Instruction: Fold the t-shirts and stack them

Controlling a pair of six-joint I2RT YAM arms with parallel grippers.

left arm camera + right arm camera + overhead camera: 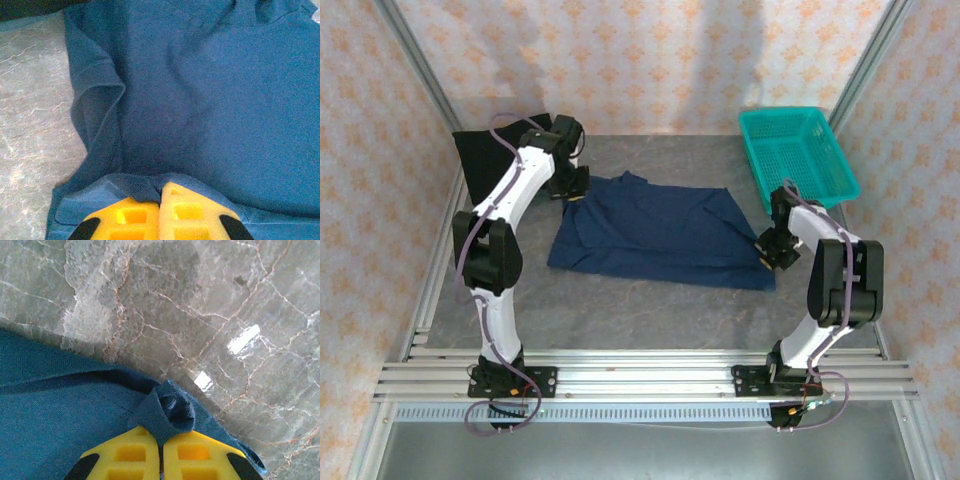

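Note:
A navy blue t-shirt [655,232] lies spread across the middle of the grey table, print not visible. My left gripper [576,189] is at its far left corner, shut on a fold of the navy cloth [145,182]; the yellow fingertips [135,215] meet with fabric pinched between them. My right gripper [772,253] sits at the shirt's near right corner, shut on a bunched hem [167,412] that pokes up between its yellow fingertips [192,452]. A black t-shirt [485,160] lies at the far left, partly behind the left arm.
A teal mesh basket [798,150] stands at the far right corner. Patterned walls and metal posts [420,70] close the table on three sides. Bare marble surface [200,315] lies beyond the shirt's right corner and along the near edge [650,315].

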